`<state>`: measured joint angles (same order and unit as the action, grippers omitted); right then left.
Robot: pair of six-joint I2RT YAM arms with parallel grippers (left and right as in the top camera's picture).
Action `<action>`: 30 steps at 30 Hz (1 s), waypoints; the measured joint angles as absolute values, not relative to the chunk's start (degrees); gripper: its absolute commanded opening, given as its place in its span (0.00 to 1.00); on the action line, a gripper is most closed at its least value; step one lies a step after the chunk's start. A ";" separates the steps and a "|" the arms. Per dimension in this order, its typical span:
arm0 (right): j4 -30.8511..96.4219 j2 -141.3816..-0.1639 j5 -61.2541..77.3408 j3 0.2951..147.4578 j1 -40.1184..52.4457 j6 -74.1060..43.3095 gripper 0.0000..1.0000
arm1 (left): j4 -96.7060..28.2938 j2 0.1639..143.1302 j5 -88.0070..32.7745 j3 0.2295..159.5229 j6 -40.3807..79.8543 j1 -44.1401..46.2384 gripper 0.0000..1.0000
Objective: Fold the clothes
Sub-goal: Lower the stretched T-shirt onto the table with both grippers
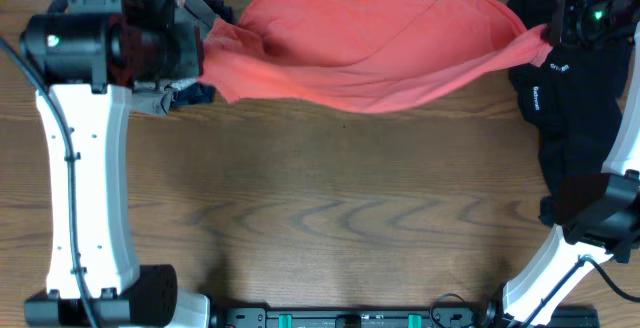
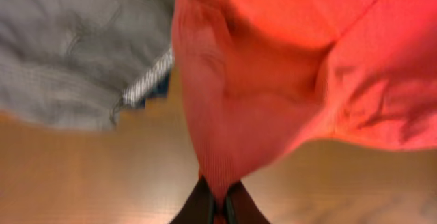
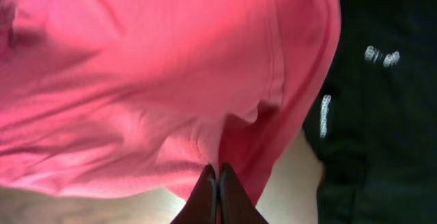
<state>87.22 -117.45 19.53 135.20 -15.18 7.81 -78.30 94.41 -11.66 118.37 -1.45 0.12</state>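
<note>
The coral-red T-shirt (image 1: 370,48) hangs stretched across the far side of the table, held at both ends. My left gripper (image 2: 218,200) is shut on its left end; the shirt (image 2: 273,80) fills part of the left wrist view. My right gripper (image 3: 217,179) is shut on its right end; the shirt (image 3: 136,74) fills much of the right wrist view. In the overhead view the left gripper (image 1: 200,53) and right gripper (image 1: 548,38) are visible at the shirt's ends. No chest lettering shows.
A black shirt (image 1: 575,118) lies at the right under my right arm, also in the right wrist view (image 3: 382,101). Grey-khaki shorts (image 2: 75,53) and a navy piece (image 1: 195,94) lie at the far left. Bare wood table (image 1: 330,218) spreads in front.
</note>
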 measured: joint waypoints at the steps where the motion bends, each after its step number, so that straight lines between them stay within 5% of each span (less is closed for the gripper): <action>1: 88.68 -117.16 19.49 135.20 -15.18 7.99 0.01 | -79.79 93.89 -11.66 118.37 -1.30 0.12 0.06; 15: 97.10 -106.72 17.93 131.02 -15.20 4.47 0.01 | -92.27 90.85 -11.60 117.38 3.66 0.12 0.06; 30: 87.55 -82.41 10.46 89.71 -18.37 -3.03 0.01 | -91.57 82.30 -11.62 95.13 6.63 0.12 0.06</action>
<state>87.55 -82.41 10.46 89.71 -18.37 -3.03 -91.57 82.30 -11.62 95.13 6.63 0.12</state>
